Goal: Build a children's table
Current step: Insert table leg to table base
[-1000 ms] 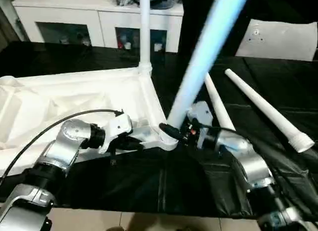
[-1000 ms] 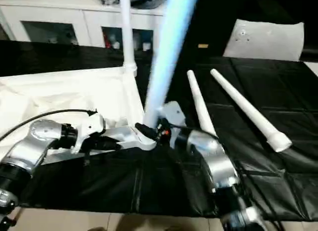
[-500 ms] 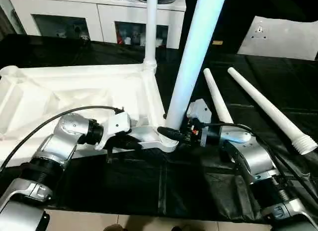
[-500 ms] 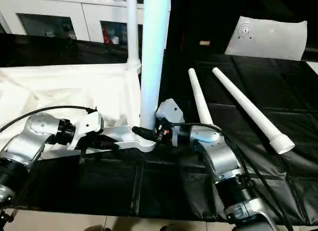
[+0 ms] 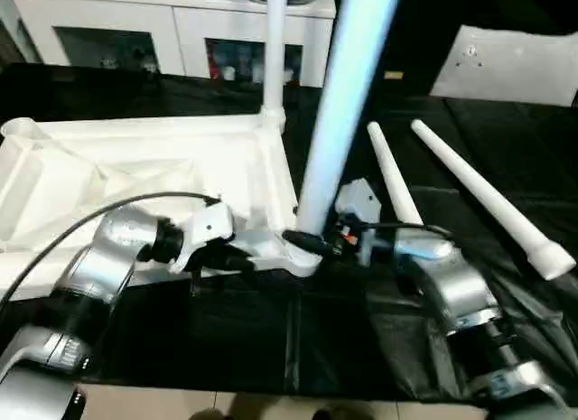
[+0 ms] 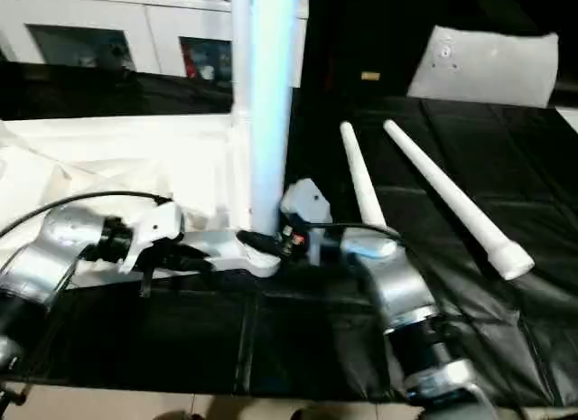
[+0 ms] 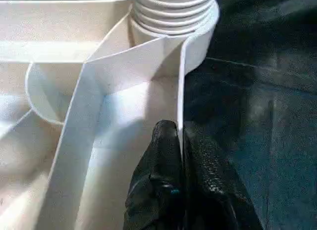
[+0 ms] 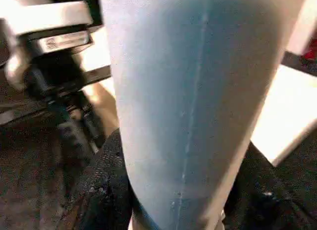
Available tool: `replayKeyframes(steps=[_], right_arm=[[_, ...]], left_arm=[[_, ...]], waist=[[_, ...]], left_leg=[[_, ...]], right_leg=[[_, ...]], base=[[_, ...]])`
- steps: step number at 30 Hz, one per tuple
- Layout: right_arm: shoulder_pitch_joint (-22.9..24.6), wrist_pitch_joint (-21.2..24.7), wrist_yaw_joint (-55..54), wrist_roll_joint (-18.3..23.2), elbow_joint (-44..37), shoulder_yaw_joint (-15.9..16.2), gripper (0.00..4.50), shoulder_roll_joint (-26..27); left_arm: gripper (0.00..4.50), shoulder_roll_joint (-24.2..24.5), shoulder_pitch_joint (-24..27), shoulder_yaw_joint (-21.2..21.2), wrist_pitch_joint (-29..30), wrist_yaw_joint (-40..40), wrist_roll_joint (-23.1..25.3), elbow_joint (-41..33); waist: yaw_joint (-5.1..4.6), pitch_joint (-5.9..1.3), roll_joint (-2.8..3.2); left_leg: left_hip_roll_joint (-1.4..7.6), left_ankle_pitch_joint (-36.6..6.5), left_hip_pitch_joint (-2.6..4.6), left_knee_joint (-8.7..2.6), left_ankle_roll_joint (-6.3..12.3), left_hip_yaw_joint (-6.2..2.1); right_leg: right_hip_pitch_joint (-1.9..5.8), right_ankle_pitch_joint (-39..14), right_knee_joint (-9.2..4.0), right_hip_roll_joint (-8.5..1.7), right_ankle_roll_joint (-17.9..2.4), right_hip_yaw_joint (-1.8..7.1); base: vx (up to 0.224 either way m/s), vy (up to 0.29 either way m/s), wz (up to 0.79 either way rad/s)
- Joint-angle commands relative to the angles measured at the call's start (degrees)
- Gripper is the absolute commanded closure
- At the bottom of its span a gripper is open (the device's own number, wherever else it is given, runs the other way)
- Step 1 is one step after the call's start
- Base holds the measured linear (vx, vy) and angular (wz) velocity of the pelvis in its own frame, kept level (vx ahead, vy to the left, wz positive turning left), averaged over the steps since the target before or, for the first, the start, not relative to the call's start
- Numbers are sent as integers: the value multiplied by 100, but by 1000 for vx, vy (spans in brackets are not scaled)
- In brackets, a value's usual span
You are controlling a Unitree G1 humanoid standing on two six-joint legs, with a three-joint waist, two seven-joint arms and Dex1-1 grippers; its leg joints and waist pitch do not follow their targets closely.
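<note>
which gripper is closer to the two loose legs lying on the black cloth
Right. The right gripper grips the leg standing in the tabletop's near corner, beside the loose legs. The left gripper pinches the tabletop's rim on the far side of that corner.

Close view along two black fingers point(image 7: 161, 156) of the left gripper point(image 7: 181, 141), pinched on the thin upright rim wall of the white tabletop point(image 7: 124, 71). Ribbed underside with curved and straight ribs beside the fingers. Threaded end of a white leg point(image 7: 171, 7) seated in the round corner socket just beyond. Black cloth point(image 7: 257, 106) alongside the rim.
</note>
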Motion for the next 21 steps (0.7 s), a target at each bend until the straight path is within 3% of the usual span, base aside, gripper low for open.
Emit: replayKeyframes(steps=[1,2,5,7,9,10,12,18,21], right_arm=[[284,341,-423,-246,564,123,261,127],[299,384,-550,-233,560,73,261,188],[317,449,-1186,-277,671,-90,261,510],[254,488,-1555,-311,812,-182,261,697],[201,527,-1782,-312,894,-251,261,821],[108,574,-2071,-333,996,-314,261,1003],[66,580,-2165,-361,1017,-310,261,1069],[123,624,-2381,-413,901,-270,261,1208],[130,620,-2412,-431,908,-265,261,1221]], left_arm=[[450,-198,217,417,623,782,-195,-822],[450,-251,367,470,817,902,-203,-1091],[450,-634,944,466,1555,1414,-157,-2120],[450,-887,1075,349,1869,1679,-106,-2440],[450,-1071,1116,244,2009,1812,-88,-2561],[450,-1401,1138,63,2277,2116,11,-2723],[450,-1540,1113,-18,2371,2263,90,-2730],[450,-1586,802,-165,2563,2649,377,-2477],[450,-1593,754,-124,2605,2616,364,-2447]], waist=[[-22,-144,66],[-38,-114,22],[-126,-115,49],[-138,-94,-7],[-133,-97,-17],[-141,-83,-12],[-143,-82,-40],[-128,-119,-7],[-133,-109,-7]], left_leg=[[353,-1465,-63,-514,30,-108],[347,-1477,-72,-521,51,-108],[355,-1390,-76,-516,98,-96],[316,-1354,-53,-492,218,-65],[314,-1294,-52,-490,235,-56],[320,-1234,-53,-498,236,-51],[313,-1197,-60,-498,230,-48],[295,-965,-54,-481,289,-34],[299,-1105,-48,-493,254,-35]], right_leg=[[240,-2188,-515,-525,-1139,326],[212,-2257,-535,-506,-1090,320],[198,-1859,-508,-472,-1174,335],[163,-1962,-538,-451,-1145,340],[164,-2029,-560,-453,-1099,345],[156,-2005,-558,-444,-1055,347],[161,-2006,-561,-435,-1001,340],[185,-1461,-532,-420,-975,329],[178,-1545,-549,-419,-981,324]], base=[[0,0,0],[0,0,0],[0,0,0],[0,0,0],[0,0,0],[0,0,0],[0,0,0],[0,0,0],[0,0,0]])
